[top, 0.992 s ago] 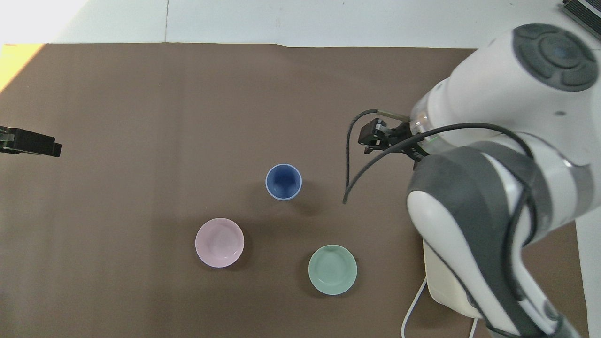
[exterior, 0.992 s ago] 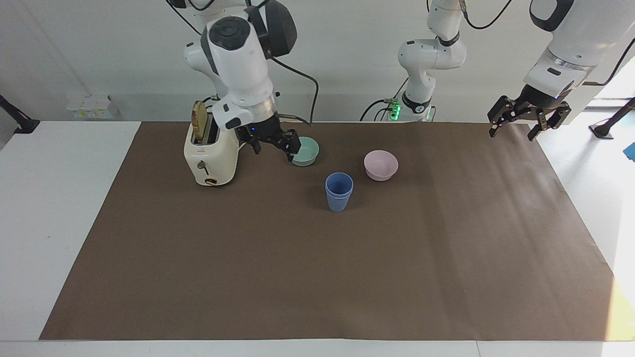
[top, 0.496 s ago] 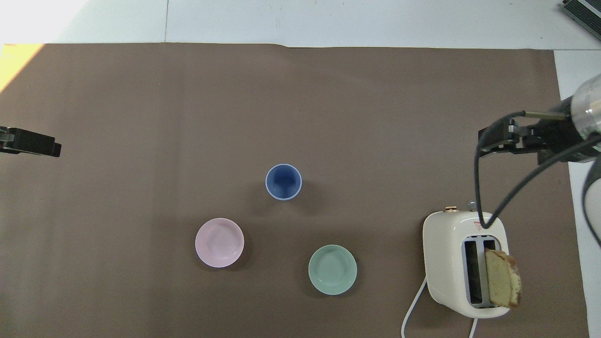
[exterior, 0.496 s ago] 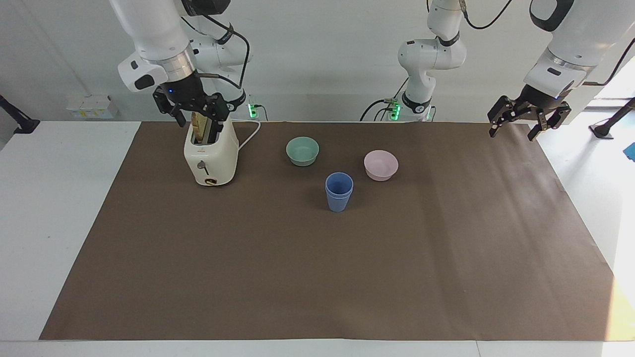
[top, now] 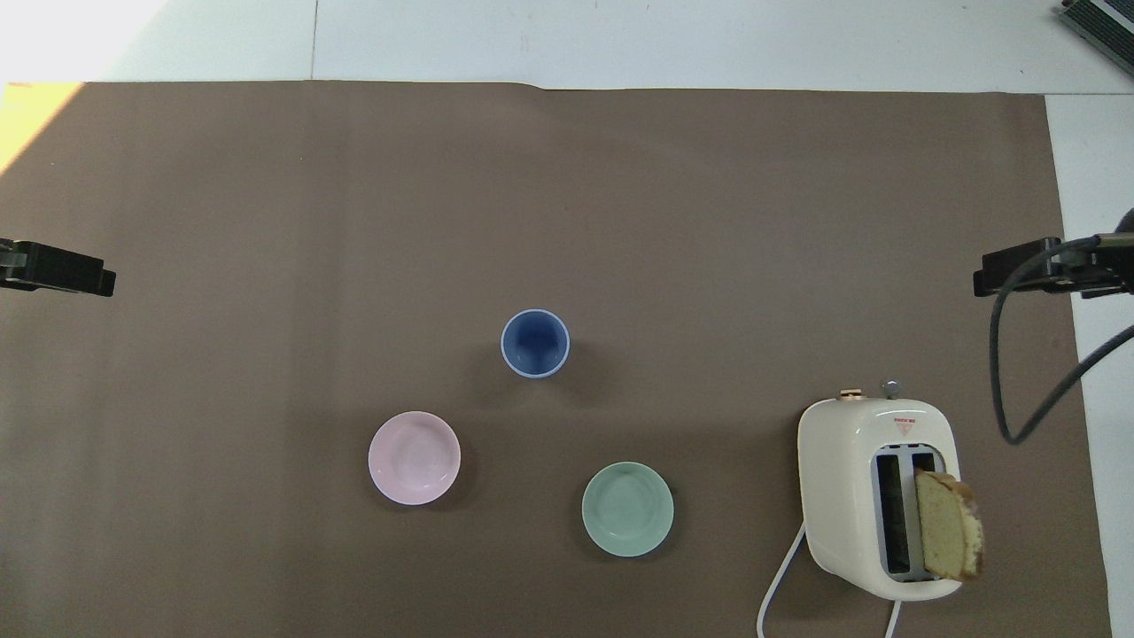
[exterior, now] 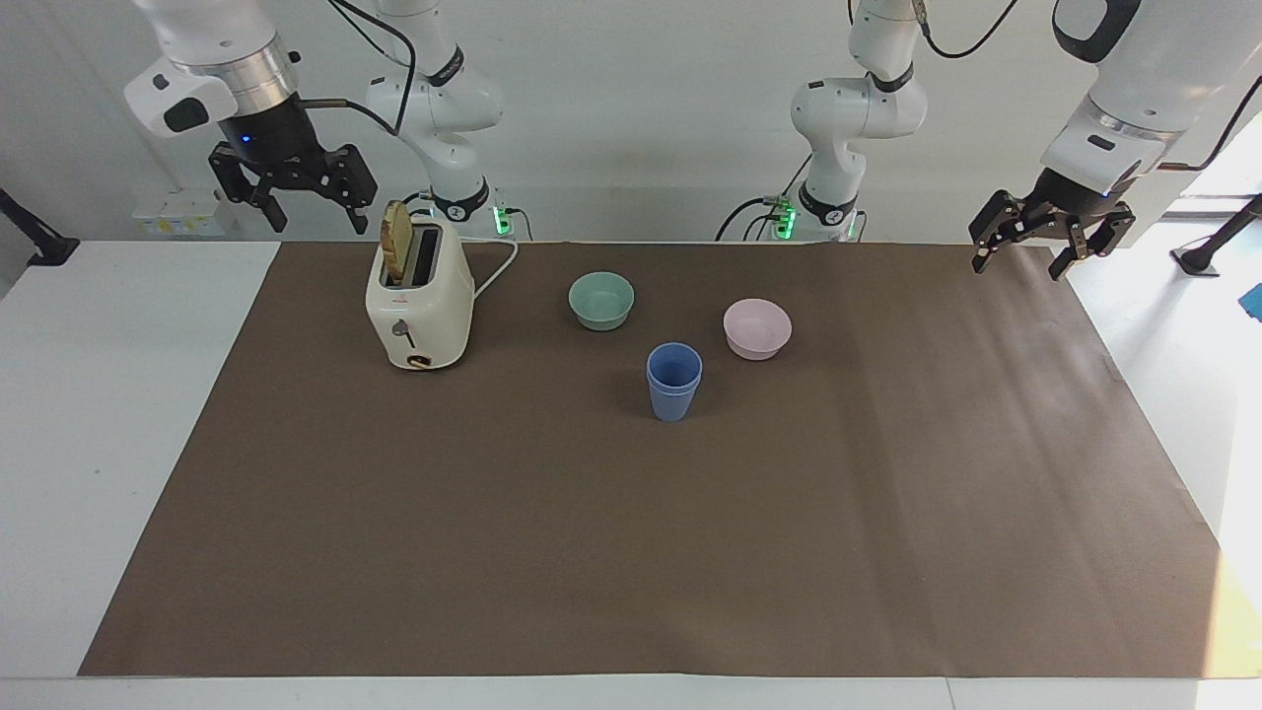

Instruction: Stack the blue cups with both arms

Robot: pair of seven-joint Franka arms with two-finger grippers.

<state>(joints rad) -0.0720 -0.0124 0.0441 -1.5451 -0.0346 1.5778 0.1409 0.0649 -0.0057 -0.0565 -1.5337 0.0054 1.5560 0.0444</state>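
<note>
Bumping the cups (exterior: 673,381), one already inside the other, could tip them, though both grippers, right (exterior: 293,187) and left (exterior: 1047,237), hang away with fingers apart.

No text, brand name or number can be read anywhere. The only mark of that kind is a small red sign on the cream toaster (exterior: 418,308), which stands near the table's edge by the robots, toward the right arm's end. It sits on the toaster's face above the lever, and shows in the overhead view as a red triangle; any lettering in it is too small to make out.
</note>
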